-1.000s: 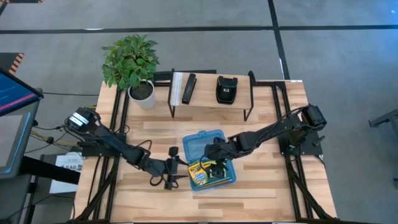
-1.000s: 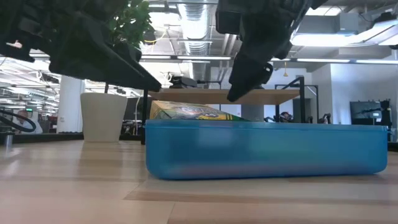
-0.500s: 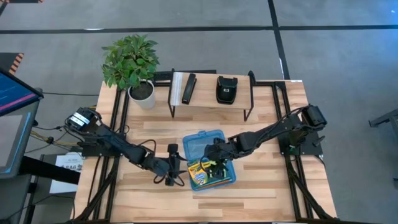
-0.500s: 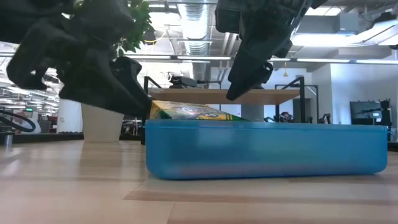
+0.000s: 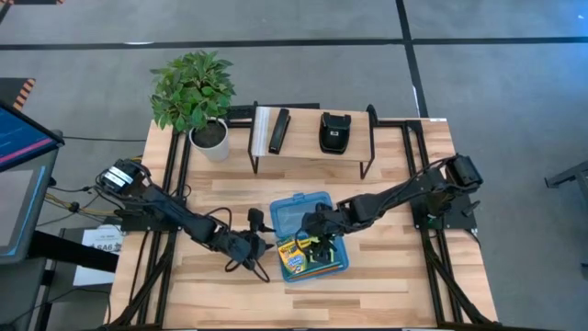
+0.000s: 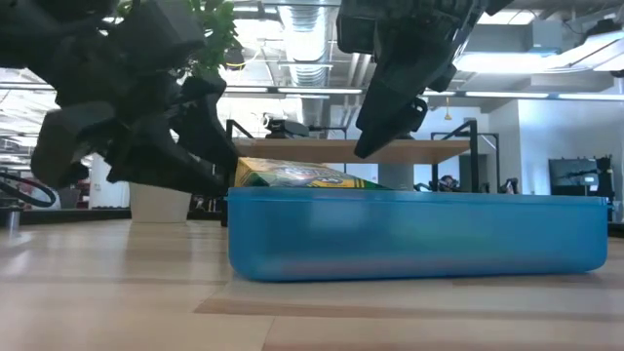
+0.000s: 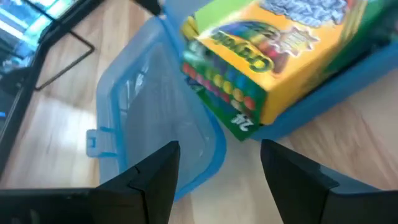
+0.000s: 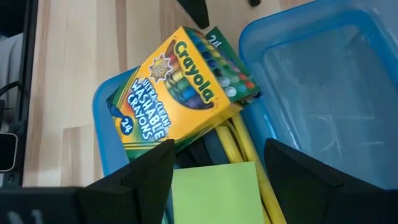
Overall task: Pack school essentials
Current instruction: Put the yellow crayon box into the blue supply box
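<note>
A blue translucent case [image 5: 310,241] lies in the middle of the table with its lid [image 7: 149,124] folded open on the far side. In it lie a yellow-green crayon box [image 8: 177,87], a lime-green sticky-note pad [image 8: 214,193] and yellow pencils [image 8: 245,146]. The crayon box is tilted, and its left end [image 6: 283,174] sticks up over the case's left wall. My left gripper [image 5: 261,246] hangs open just left of the case, pointing at the crayon box [image 7: 273,50]. Above the case my right gripper [image 8: 217,146] is open with nothing between its fingers.
A low shelf [image 5: 312,152] at the far side carries a black bar [image 5: 278,131] and a black pouch [image 5: 333,131]. A potted plant [image 5: 195,97] stands at the far left. Bare wood lies in front of the case and to its right.
My left gripper has rolled about its own axis and tipped beside the case's left wall, staying open. The case and what lies in it have kept still.
</note>
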Available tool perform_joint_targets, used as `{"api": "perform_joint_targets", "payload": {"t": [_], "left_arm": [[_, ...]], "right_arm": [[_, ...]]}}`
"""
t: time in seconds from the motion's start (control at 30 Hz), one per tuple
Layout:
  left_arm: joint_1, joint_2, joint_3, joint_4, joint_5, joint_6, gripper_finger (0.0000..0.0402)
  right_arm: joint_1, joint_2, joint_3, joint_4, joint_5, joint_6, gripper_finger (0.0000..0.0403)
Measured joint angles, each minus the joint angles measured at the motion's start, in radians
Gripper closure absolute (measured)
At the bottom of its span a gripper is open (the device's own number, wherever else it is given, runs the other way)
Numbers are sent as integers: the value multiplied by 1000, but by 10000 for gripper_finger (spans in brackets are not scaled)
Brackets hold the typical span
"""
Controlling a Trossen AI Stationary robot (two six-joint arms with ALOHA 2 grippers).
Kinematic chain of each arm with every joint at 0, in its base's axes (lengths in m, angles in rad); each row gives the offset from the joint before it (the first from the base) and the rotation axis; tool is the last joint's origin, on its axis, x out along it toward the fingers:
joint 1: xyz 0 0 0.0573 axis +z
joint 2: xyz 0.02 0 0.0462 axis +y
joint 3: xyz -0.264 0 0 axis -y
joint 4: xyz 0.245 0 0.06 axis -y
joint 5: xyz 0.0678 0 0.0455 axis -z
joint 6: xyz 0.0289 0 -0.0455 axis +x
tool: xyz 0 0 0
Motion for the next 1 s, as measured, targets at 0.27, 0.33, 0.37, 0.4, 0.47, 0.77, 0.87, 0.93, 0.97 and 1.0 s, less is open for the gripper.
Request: {"api": "perform_joint_targets", "payload": {"t": [0.27, 0.33, 0.37, 0.4, 0.47, 0.77, 0.87, 0.93, 0.97, 1.0], "left_arm": [[3, 124, 20, 69, -8, 81, 210], [3, 146, 35, 80, -46, 101, 216], [3, 160, 47, 79, -64, 108, 219], [3, 169, 57, 80, -73, 112, 223], [0, 169, 63, 76, -97, 125, 229], [-29, 158, 69, 77, -129, 149, 252], [-44, 158, 69, 75, -145, 151, 261], [-48, 158, 69, 76, -146, 152, 267], [-48, 158, 69, 76, -146, 152, 271], [-48, 158, 69, 76, -146, 151, 275]], "right_arm": [[0, 0, 0, -5, 0, 0, 133], [0, 0, 0, -4, 0, 0, 133], [0, 0, 0, -6, 0, 0, 133], [0, 0, 0, -7, 0, 0, 133], [0, 0, 0, -7, 0, 0, 133], [0, -1, 0, -19, 0, 0, 133], [0, -1, 0, -20, 0, 0, 133], [0, -1, 0, -19, 0, 0, 133], [0, -1, 0, -19, 0, 0, 133], [0, -1, 0, -19, 1, 0, 133]]}}
